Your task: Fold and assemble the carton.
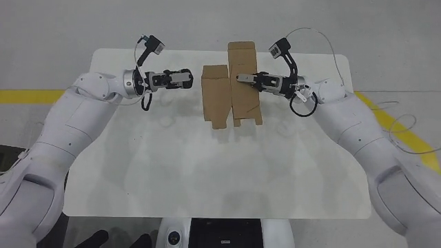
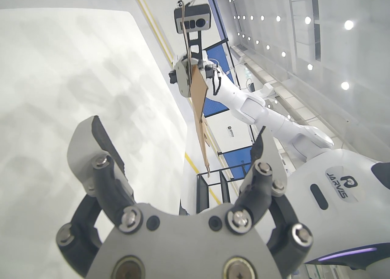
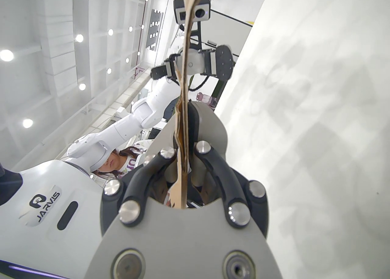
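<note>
Brown flat cardboard carton (image 1: 217,100) is hanging over the white desk (image 1: 138,179) near its far edge. We are clamping it in our right gripper (image 1: 240,78), our left gripper (image 1: 191,80) gaping empty just beside. We are judging folding barely begun: panels flat, all assembly ahead.

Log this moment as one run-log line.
carton: flat, held over table | right end effector: shut on carton | left end effector: open, apart from carton | fold: not yet done
</note>
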Controlling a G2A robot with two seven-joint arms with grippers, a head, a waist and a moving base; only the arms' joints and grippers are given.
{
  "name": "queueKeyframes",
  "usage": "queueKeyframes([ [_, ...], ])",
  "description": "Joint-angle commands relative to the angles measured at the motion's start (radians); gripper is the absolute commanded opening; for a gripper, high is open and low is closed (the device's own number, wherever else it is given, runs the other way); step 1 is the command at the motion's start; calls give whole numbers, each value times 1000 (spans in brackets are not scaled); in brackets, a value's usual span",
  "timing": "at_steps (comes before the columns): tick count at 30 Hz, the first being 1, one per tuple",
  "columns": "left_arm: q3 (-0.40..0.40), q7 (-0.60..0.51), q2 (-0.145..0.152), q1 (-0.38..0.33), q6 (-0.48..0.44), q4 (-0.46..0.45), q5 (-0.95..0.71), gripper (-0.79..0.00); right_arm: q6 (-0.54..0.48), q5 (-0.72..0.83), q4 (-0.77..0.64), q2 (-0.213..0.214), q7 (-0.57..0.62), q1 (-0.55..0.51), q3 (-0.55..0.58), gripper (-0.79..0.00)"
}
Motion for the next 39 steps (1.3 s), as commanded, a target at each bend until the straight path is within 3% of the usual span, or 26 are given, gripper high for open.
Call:
queueKeyframes([
  [1, 2, 15, -3, 14, -15, -16, 21, 0, 4, -10, 8, -6, 4, 3, 5, -785],
  [7, -2, 31, -12, 60, -28, -54, 37, 0, -3, -25, 35, -29, -3, 3, 25, -785],
  [25, -56, 42, -16, 151, 63, -179, 105, -12, -14, -90, 97, -82, -24, -14, 79, -785],
  [27, -61, 42, -17, 159, 71, -189, 111, -203, -16, -98, 102, -85, -23, -13, 87, -785],
  [29, -66, 41, -18, 165, 81, -196, 116, -465, -15, -106, 106, -88, -20, -13, 94, -785],
  [32, -73, 45, -21, 171, 96, -201, 125, -757, -15, -116, 109, -92, -17, -14, 105, -785],
  [33, -76, 47, -22, 172, 101, -201, 127, -785, -14, -119, 109, -94, -15, -15, 109, -785],
  [39, -89, 44, -30, 176, 123, -197, 122, -785, -12, -143, 110, -97, -12, -22, 133, -785],
])
